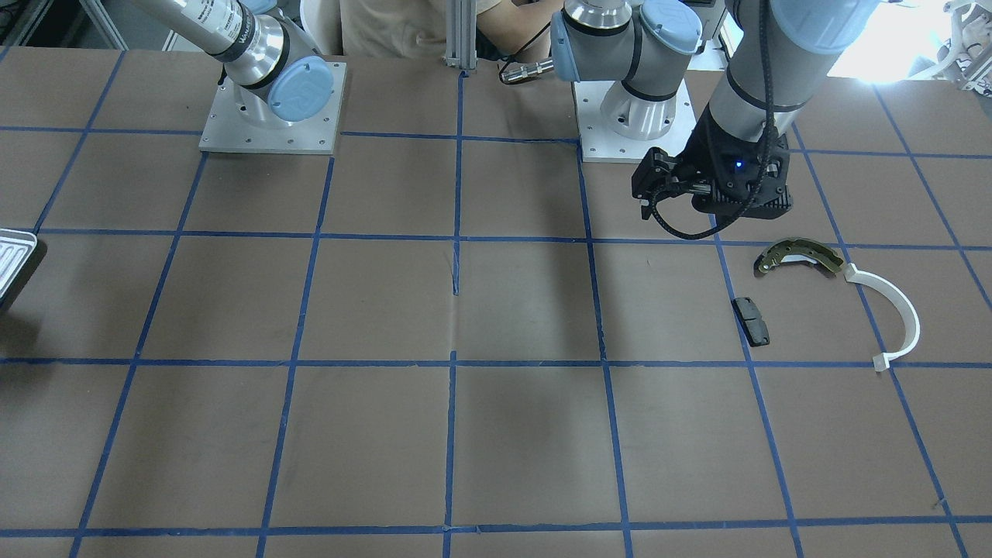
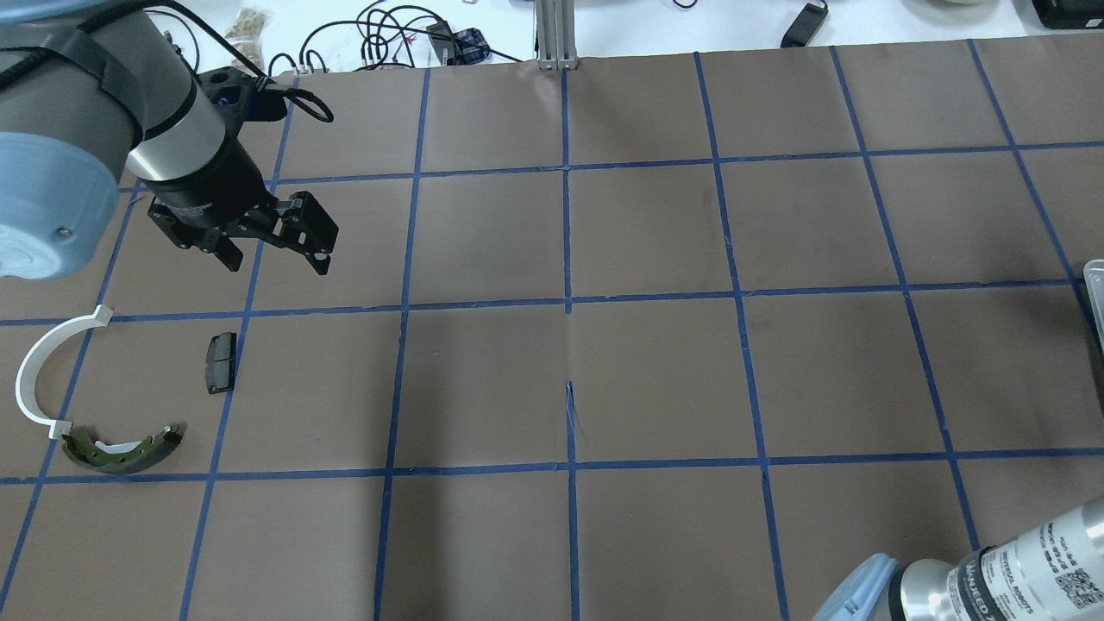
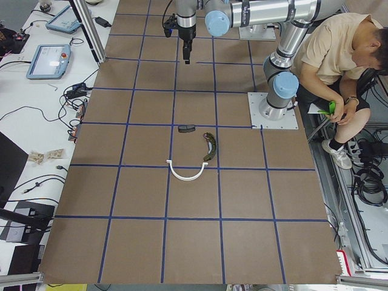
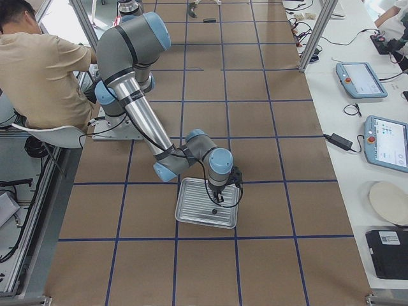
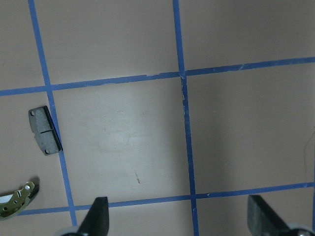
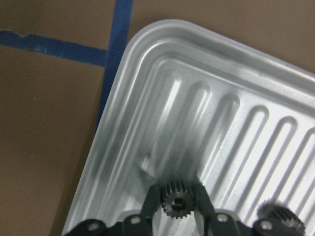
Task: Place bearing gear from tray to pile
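Observation:
In the right wrist view my right gripper (image 6: 175, 197) is closing on a small dark toothed bearing gear (image 6: 174, 201) over a corner of the silvery ribbed tray (image 6: 123, 98). The exterior right view shows that gripper (image 4: 218, 194) above the tray (image 4: 186, 217). My left gripper (image 2: 278, 246) is open and empty, hovering beyond the pile: an olive brake shoe (image 2: 121, 448), a white arc (image 2: 34, 371) and a dark brake pad (image 2: 220, 362). The left wrist view shows the pad (image 5: 44, 132) and the shoe's tip (image 5: 15, 201).
A second dark toothed shape (image 6: 280, 216) shows blurred at the right wrist view's bottom edge. The brown table has a blue tape grid. A seated person (image 3: 339, 73) is behind the arm bases. Tablets and cables lie on the side bench (image 4: 376, 102).

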`<state>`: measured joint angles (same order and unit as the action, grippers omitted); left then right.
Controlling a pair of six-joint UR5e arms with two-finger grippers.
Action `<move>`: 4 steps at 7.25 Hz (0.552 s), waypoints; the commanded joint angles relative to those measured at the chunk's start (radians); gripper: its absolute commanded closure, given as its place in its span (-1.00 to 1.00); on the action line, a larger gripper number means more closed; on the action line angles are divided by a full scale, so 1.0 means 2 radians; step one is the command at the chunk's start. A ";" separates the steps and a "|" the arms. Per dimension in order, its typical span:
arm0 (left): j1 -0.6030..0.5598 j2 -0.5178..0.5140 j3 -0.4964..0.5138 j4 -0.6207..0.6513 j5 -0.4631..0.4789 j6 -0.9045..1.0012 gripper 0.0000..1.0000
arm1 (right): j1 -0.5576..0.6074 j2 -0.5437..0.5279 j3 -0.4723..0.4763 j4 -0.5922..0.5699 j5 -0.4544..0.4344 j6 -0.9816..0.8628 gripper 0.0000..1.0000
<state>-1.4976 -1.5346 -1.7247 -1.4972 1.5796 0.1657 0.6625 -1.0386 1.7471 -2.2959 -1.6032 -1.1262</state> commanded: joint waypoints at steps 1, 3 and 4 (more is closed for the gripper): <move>0.000 0.000 0.000 0.000 0.000 0.000 -1.00 | 0.002 -0.004 -0.001 0.003 0.000 0.002 0.88; -0.001 0.003 0.001 0.000 0.001 -0.001 -1.00 | 0.022 -0.040 -0.020 0.034 0.001 0.026 1.00; -0.001 0.002 0.000 0.000 0.000 -0.001 -1.00 | 0.067 -0.062 -0.020 0.066 0.001 0.060 1.00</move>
<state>-1.4986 -1.5294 -1.7236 -1.4975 1.5810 0.1647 0.7158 -1.1101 1.7161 -2.2309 -1.6020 -1.0688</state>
